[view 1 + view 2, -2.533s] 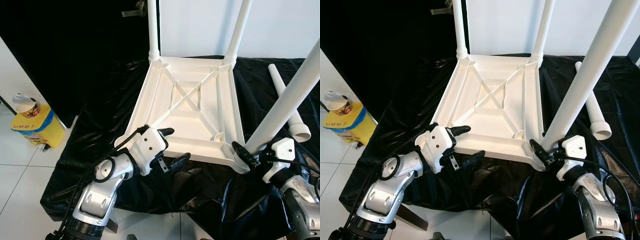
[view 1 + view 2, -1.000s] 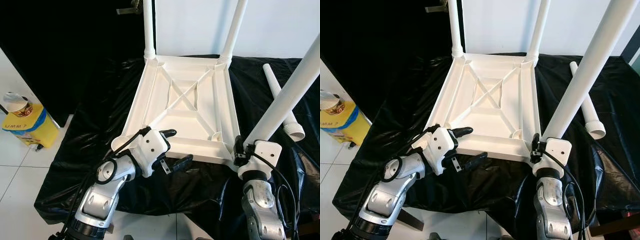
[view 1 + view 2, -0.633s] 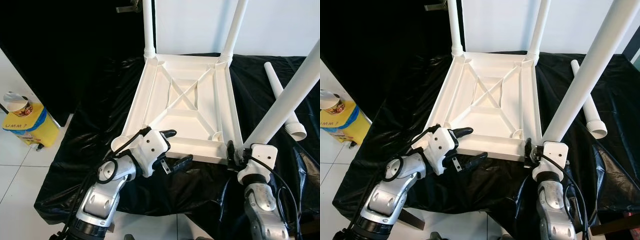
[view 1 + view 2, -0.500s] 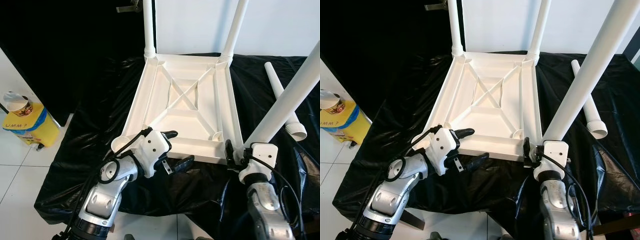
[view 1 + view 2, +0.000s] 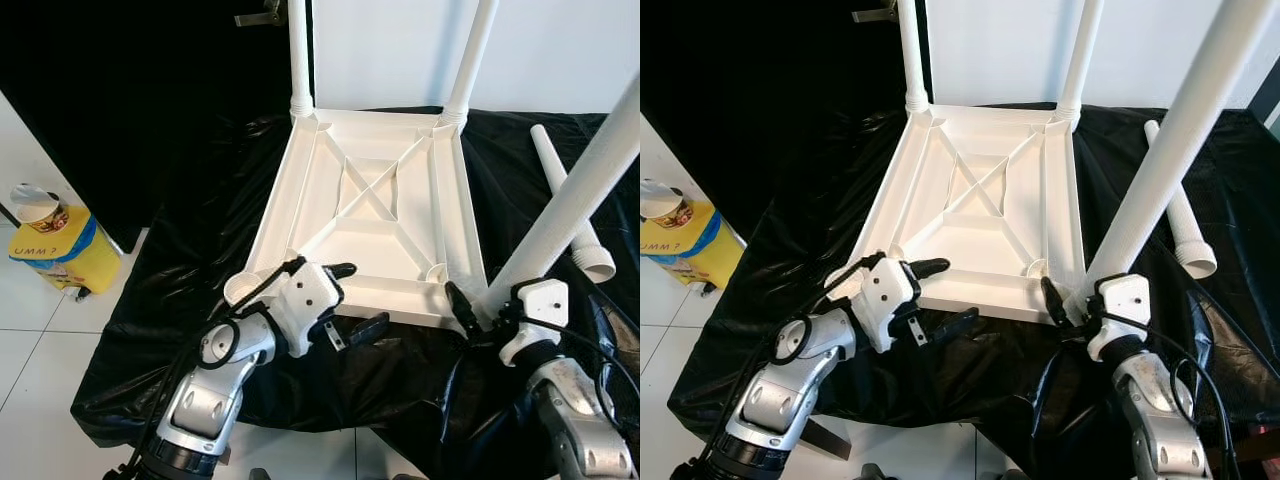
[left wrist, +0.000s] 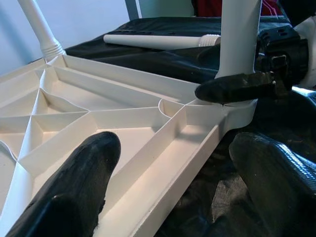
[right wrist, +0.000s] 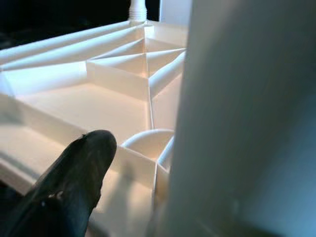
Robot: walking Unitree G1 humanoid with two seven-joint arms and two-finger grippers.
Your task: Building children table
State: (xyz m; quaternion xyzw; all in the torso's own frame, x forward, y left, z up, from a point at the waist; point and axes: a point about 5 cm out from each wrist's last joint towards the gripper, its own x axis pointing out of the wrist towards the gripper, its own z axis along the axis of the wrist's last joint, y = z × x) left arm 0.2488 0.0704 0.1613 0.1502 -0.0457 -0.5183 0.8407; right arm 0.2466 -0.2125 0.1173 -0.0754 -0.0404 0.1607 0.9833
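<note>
An upturned white table top (image 5: 283, 190) lies on a black sheet (image 5: 200, 230). Two white legs (image 5: 299, 60) (image 5: 470, 60) stand in its far corners. A third leg (image 5: 570, 210) stands tilted in the near right corner, and my right gripper (image 5: 480, 305) is shut on its base; one finger (image 6: 237, 89) lies across it. My left gripper (image 5: 352, 298) is open and straddles the top's near rim, one finger (image 5: 340, 270) over the rim and the other below it. The near left socket (image 5: 240, 288) holds no leg.
A loose white leg (image 5: 1187, 225) lies on the sheet at the right, behind the tilted one. A yellow bin (image 5: 60, 255) with a paper cup on top stands on the tiled floor at the left. Behind the table are a black curtain and a white wall.
My right hand has turned slightly at the leg's base. The left gripper has stayed at the near rim.
</note>
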